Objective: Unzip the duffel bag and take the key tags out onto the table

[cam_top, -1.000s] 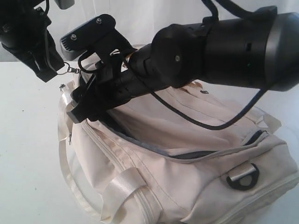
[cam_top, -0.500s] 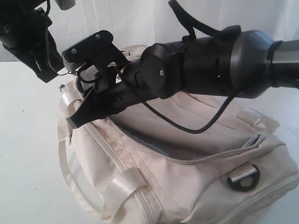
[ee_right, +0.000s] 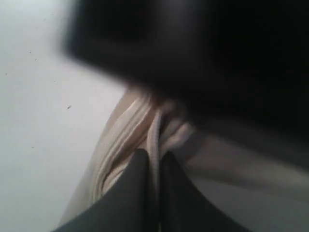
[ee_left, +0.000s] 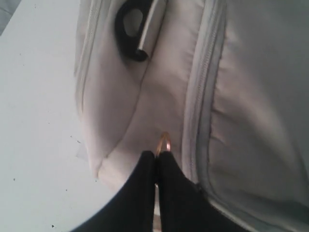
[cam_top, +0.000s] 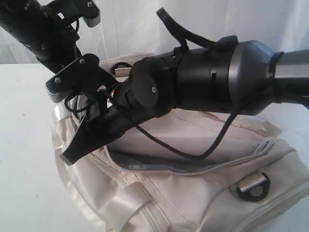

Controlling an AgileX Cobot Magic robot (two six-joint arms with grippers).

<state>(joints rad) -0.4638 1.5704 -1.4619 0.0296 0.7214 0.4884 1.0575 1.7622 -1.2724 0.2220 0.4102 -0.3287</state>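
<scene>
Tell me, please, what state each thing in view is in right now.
bag, lying slack.
zip, partly open, grey lining showing.
left tool, shut on a metal ring.
right tool, shut on a cream fold of the bag.
D-ring, resting against the bag.
key tags, not in view.
</scene>
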